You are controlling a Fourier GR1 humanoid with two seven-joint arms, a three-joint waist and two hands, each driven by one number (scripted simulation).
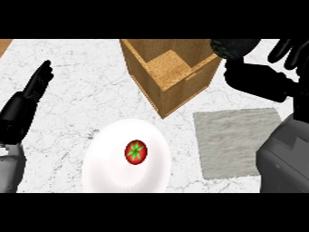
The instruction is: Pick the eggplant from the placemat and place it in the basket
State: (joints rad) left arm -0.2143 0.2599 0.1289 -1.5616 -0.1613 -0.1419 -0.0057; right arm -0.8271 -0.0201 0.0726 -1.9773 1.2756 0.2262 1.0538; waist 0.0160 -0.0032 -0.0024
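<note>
White marble counter (pixel 70 95) is seen throughout, and nearest the lower edge, at about six o'clock, a white plate (pixel 110 167) is set with a red tomato (pixel 136 152) on it. At four o'clock a grey placemat (pixel 234 140) is laid flat, with nothing seen on its visible part. At nine o'clock the left hand (pixel 33 88) is held with its fingers straight and together, gripping nothing. Farther off, at twelve o'clock, a wooden basket (pixel 183 77) is placed, box-shaped and open at the top. At two o'clock the right hand (pixel 263 81) is raised beside the basket's right corner, its fingers curled around a dark eggplant (pixel 234 46), which is held above the basket's right rim.
</note>
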